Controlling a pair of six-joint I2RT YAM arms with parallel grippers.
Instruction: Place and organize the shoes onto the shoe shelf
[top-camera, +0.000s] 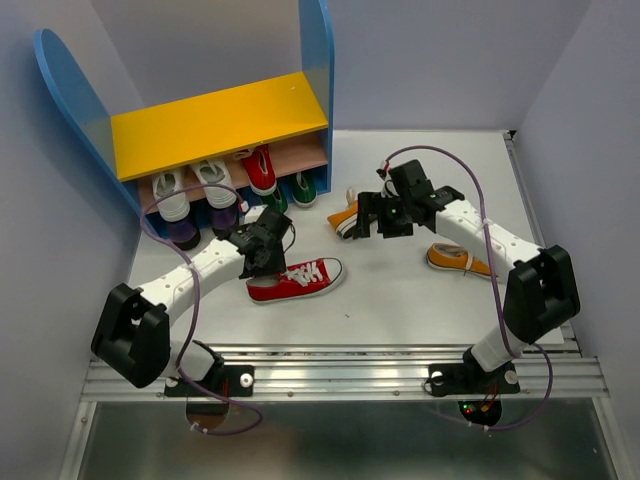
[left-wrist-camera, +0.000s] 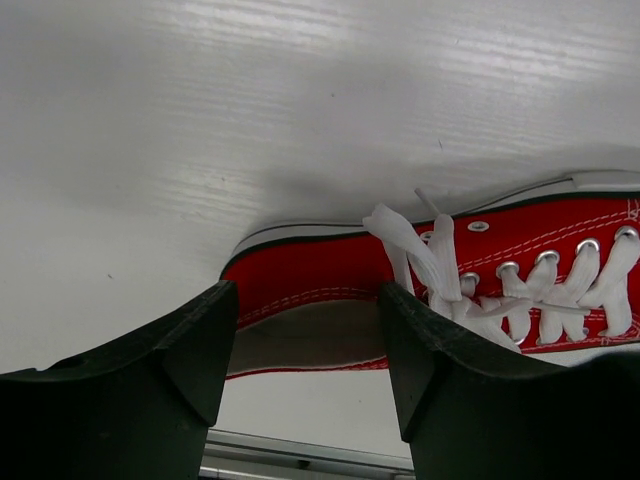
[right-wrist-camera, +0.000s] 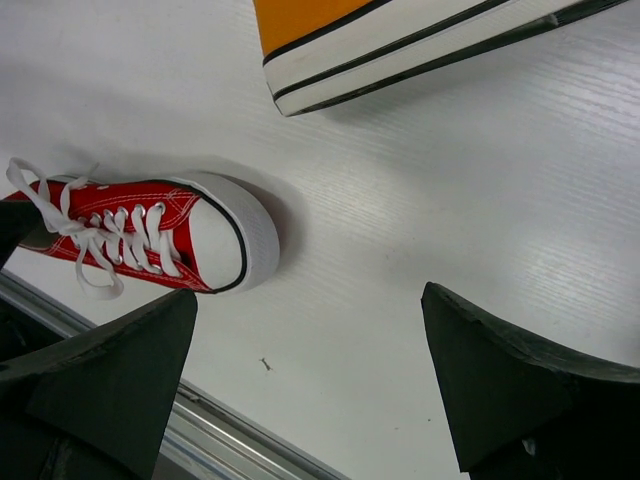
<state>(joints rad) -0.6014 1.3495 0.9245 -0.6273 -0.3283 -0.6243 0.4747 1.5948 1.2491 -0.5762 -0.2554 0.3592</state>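
A red shoe lies on its sole on the white table, toe to the right. My left gripper hovers over its heel end. In the left wrist view the open gripper has the red shoe's heel showing between its fingers, not clamped. My right gripper is open and empty beside an orange shoe. The right wrist view shows that orange shoe's sole above the open gripper and the red shoe's toe. A second orange shoe lies at the right. The shoe shelf stands at the back left.
The shelf's lower tier holds two green shoes and two purple-and-black shoes, with a red shoe and two white shoes on the board above them. Its blue side panels rise tall. A metal rail runs along the table's near edge.
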